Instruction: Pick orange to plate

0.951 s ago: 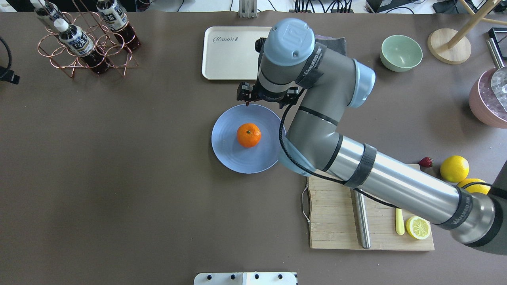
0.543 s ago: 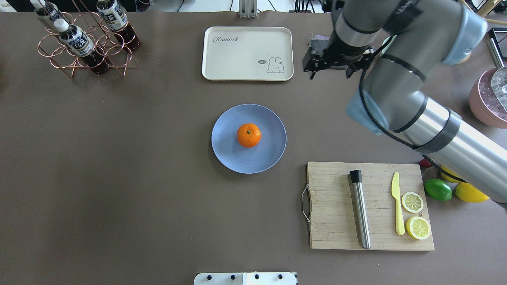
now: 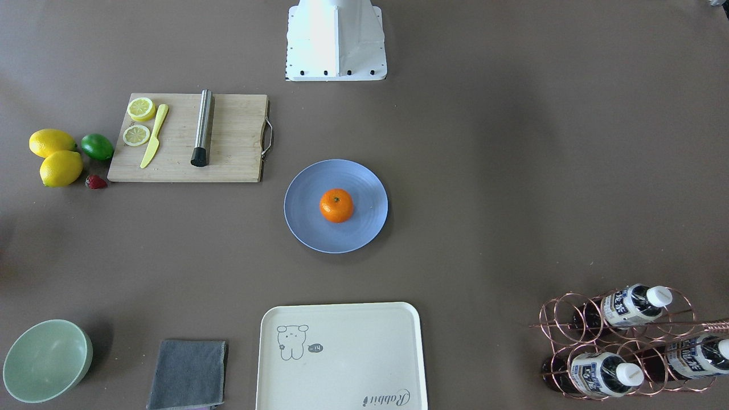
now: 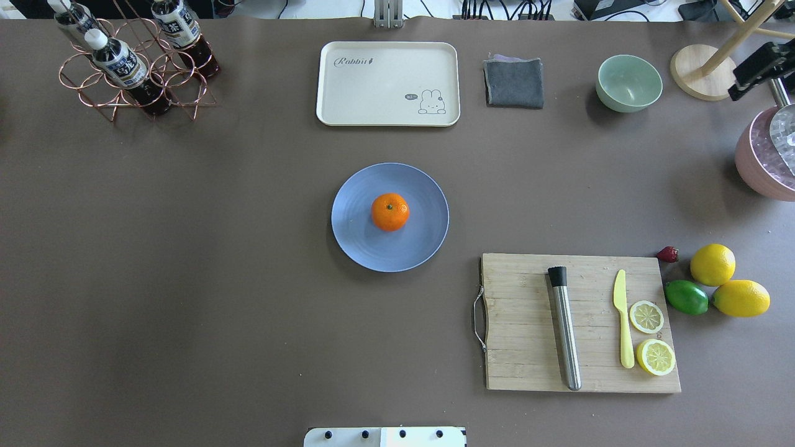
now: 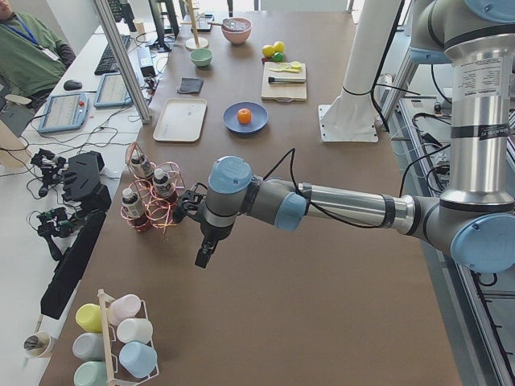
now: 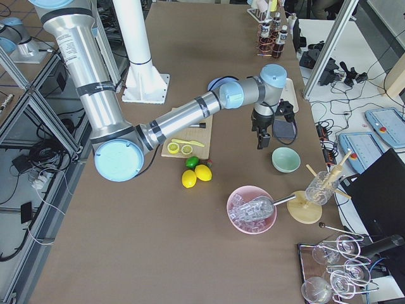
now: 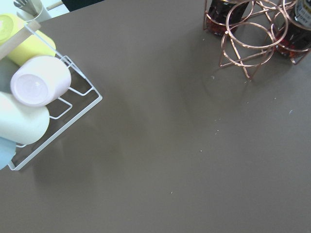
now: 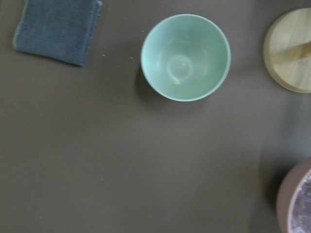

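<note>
- The right gripper (image 6: 259, 144) hangs fingers-down over the table (image 4: 186, 279), near a pale green bowl (image 8: 185, 57). Whether its fingers are spread or closed cannot be told.
- Its wrist camera looks straight down on the bowl, with a grey cloth to one side, a round wooden base (image 8: 291, 48) to the other and the rim of a pink bowl (image 8: 296, 204) in the corner.
- The left gripper (image 5: 199, 257) points down near the table's other end, just beside a copper wire rack (image 5: 153, 197) holding bottles. It shows only from the side, so its opening cannot be judged.
- Its wrist camera takes in bare tabletop, the copper rings along the top edge and a white wire cup rack (image 7: 73, 104) of pastel cups at the left.
- The orange (image 4: 390, 212) sits stem-up at the middle of the plate (image 4: 360, 248), at the table's centre, well apart from both grippers.
- Beyond the plate lies a cream tray (image 4: 372, 87). Toward the robot's right, a wooden cutting board (image 4: 522, 323) carries a steel rod (image 4: 565, 335), a yellow knife (image 4: 623, 323) and two lemon slices (image 4: 655, 357).
- Two lemons (image 4: 712, 264), a lime (image 4: 686, 297) and a strawberry (image 4: 667, 254) cluster beside the board.
</note>
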You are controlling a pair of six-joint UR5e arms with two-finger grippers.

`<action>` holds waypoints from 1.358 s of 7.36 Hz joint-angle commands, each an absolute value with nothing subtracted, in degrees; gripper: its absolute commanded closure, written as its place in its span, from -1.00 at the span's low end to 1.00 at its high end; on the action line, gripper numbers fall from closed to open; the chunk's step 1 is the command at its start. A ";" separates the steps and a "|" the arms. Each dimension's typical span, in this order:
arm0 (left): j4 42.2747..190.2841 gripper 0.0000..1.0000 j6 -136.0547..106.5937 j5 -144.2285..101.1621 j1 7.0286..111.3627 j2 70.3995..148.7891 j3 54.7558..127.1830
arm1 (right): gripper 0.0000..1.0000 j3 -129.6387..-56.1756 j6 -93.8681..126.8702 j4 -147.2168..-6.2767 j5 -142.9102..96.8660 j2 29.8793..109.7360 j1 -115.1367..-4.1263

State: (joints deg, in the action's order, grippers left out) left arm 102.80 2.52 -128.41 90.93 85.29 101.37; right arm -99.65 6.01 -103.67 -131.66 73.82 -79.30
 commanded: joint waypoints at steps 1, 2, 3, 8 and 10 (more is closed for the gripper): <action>102.13 -0.96 3.60 -128.58 92.02 84.20 100.12 | -1.00 -98.61 -1.66 -102.93 -131.66 81.26 -85.68; 102.30 -0.96 3.60 -128.50 92.02 84.11 98.98 | -1.00 -98.53 -1.84 -100.05 -131.49 84.26 -86.56; 102.39 -0.96 3.60 -128.50 92.02 84.11 97.92 | -1.00 -97.92 -1.76 -97.15 -131.57 86.29 -87.27; 102.30 -0.96 3.43 -128.50 92.02 84.11 97.47 | -1.00 -97.29 -1.32 -96.94 -131.75 89.12 -89.30; 102.39 -0.96 3.52 -128.50 92.02 84.20 97.56 | -1.00 -97.29 -1.23 -96.94 -132.10 89.30 -89.56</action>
State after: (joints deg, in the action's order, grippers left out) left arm 102.32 3.50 -128.50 92.00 84.16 97.48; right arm -97.31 -1.38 -96.94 -131.82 89.16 -89.40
